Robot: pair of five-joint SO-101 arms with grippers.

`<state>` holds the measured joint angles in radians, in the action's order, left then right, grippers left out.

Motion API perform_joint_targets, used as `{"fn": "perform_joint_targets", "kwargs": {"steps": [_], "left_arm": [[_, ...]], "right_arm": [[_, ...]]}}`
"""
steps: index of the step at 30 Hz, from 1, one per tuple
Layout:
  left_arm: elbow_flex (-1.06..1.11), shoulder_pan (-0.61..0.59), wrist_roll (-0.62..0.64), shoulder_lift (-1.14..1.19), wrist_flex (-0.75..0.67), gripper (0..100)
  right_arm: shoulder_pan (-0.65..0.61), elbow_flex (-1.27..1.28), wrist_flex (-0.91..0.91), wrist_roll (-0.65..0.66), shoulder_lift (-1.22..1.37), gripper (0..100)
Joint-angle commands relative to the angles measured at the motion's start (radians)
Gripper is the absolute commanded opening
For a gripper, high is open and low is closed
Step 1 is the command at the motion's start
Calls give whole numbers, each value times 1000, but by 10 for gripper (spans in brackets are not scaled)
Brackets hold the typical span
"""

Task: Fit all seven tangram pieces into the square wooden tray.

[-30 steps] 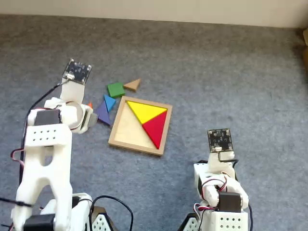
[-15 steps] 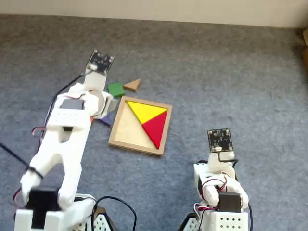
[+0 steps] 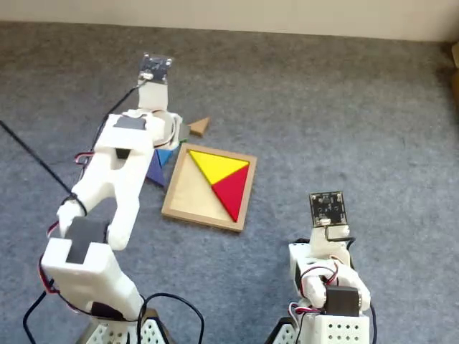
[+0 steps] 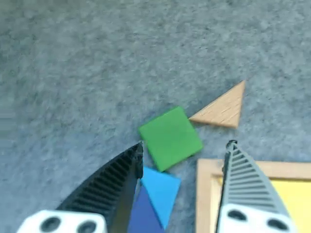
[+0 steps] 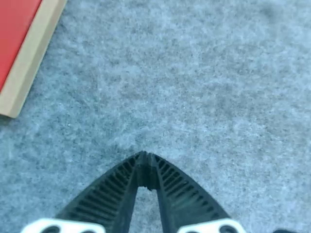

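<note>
The square wooden tray (image 3: 185,199) holds a yellow triangle (image 3: 215,166) and a red triangle (image 3: 233,192). My left gripper (image 4: 184,148) hangs open over the green square (image 4: 170,138), one finger on each side of it. A wooden triangle (image 4: 221,109) lies just beyond the square, and a light blue triangle (image 4: 160,191) and a dark blue piece (image 4: 143,216) lie nearer the tray's frame (image 4: 206,194). In the high view the left arm (image 3: 133,154) covers most of the green square. My right gripper (image 5: 144,158) is shut over bare carpet, off the tray's near corner (image 5: 29,58).
Grey carpet (image 3: 344,107) spreads open to the right of and beyond the tray. The loose pieces cluster at the tray's far left corner, with the wooden triangle (image 3: 199,126) farthest out. A pale wall strip (image 3: 287,14) runs along the far edge.
The left arm has swung from left of the loose pieces to a spot over the green square, now covering it in the high view. The right arm has kept still.
</note>
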<state>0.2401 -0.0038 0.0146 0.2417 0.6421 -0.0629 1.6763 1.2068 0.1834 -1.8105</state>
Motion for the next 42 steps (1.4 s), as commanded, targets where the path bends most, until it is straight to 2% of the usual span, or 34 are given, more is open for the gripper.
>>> {"fn": "perform_joint_targets", "kwargs": {"steps": [1,6,11,15,31,37,40,42], "left_arm": [[-102,48,9,22,-15,268],[-165,84,-11,84,-15,268],[-220,93,-172,177,-15,268],[-277,88,-244,251,-14,268],[-440,88,-451,421,-14,263],[-481,84,-476,493,-14,261],[-481,84,-479,503,-14,216],[-476,84,-529,504,-14,178]], "right_arm": [[12,143,8,0,13,16],[12,143,8,0,13,16],[12,143,8,0,13,16],[12,143,8,0,13,16],[12,143,8,0,13,16],[12,143,8,0,13,16],[12,143,8,0,13,16],[12,143,8,0,13,16]]}}
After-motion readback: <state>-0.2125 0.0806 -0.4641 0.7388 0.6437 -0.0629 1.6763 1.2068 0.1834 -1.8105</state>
